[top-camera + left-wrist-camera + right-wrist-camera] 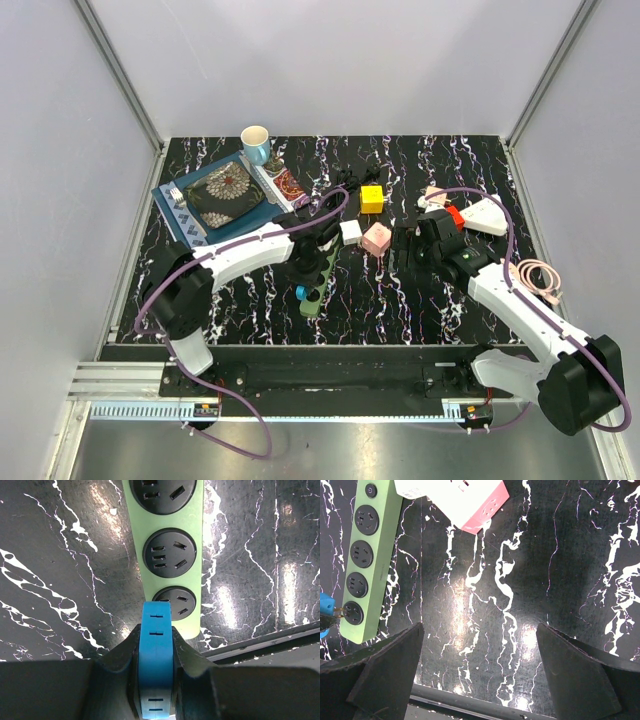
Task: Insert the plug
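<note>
Clenching the blue plug (pixel 156 665) in the left gripper (pixel 156 632), holding it right at the end socket of the green power strip (pixel 170 521), brass prongs pointing at that socket, not yet pushed in. Leaving a pink cube adapter (pixel 470 500) untouched near the strip's switch end. Hovering the right gripper (pixel 482 670) over the black marble table (pixel 545 580), jaws spread wide, grasping nothing.

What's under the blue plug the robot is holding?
The last socket of the green power strip sits under the blue plug in the left gripper. The plug covers part of that socket, so some of its holes are hidden.
</note>
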Action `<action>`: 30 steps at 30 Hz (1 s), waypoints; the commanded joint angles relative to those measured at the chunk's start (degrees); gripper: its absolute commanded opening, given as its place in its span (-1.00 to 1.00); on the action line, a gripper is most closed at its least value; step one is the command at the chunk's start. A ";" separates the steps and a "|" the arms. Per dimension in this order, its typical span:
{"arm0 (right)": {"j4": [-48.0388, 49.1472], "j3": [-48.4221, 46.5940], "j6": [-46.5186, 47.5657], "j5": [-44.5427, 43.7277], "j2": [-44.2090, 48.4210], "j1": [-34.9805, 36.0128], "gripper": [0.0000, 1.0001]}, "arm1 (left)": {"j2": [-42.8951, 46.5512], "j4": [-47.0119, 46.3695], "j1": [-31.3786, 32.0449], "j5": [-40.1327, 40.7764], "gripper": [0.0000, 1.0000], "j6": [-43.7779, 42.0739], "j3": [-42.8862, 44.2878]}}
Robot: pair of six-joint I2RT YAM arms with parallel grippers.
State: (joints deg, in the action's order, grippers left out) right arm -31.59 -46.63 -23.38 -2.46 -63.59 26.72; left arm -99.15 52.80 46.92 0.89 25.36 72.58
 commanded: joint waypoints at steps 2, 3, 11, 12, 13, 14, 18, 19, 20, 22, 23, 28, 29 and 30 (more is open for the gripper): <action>1.01 0.22 0.88 -1.23 0.40 0.00 0.99 | -0.86 -1.03 0.46 1.14 -1.00 1.26 -0.15; 0.92 0.23 1.22 -1.32 0.40 0.00 0.99 | -0.95 -0.94 0.46 1.14 -1.00 1.35 -0.24; 1.54 0.49 1.75 -1.14 -0.22 0.00 0.99 | -1.83 -1.38 0.81 1.49 -1.00 1.79 0.20; 1.62 0.58 1.84 -1.14 -0.30 -0.09 0.99 | -1.83 -1.21 0.90 1.40 -1.00 1.79 0.37; 1.80 0.58 1.84 -1.14 -0.39 -0.09 0.99 | -1.92 -1.29 0.98 1.49 -1.00 1.79 0.63; 1.80 0.66 2.02 -1.06 -0.48 -0.09 1.00 | -2.01 -1.29 0.98 1.49 -1.00 1.79 0.64; 1.89 0.75 2.46 -1.06 -0.39 -0.09 1.00 | -2.01 -1.29 1.16 1.31 -1.00 2.06 0.64; 1.89 0.67 2.37 -0.97 -0.48 -0.18 0.99 | -2.01 -1.29 1.25 1.49 -1.00 2.14 0.72; 2.06 0.75 2.54 -0.79 -0.48 -0.09 0.99 | -2.10 -1.38 1.25 1.57 -1.00 2.06 0.99; 2.06 0.75 2.46 -0.62 -0.66 -0.09 0.99 | -2.27 -1.20 1.34 1.58 -1.00 2.06 1.25; 2.15 0.84 2.55 -0.53 -0.57 -0.09 0.99 | -2.36 -1.20 1.34 1.49 -1.00 2.06 1.51; 2.15 0.84 2.81 -0.35 -0.39 -0.09 0.99 | -2.45 -1.38 1.77 1.49 -1.00 2.14 1.69; 2.24 0.84 2.90 -0.09 -0.30 -0.18 0.99 | -2.45 -1.38 1.78 1.66 -1.00 1.97 1.78; 2.24 0.84 2.98 0.00 -0.39 -0.18 0.99 | -2.45 -1.47 1.86 1.84 -1.00 1.80 2.04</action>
State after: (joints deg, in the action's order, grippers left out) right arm -31.14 -45.95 -21.28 -2.42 -64.07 26.70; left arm -100.36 52.84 48.01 1.74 26.65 72.86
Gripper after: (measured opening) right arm 0.994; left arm 0.226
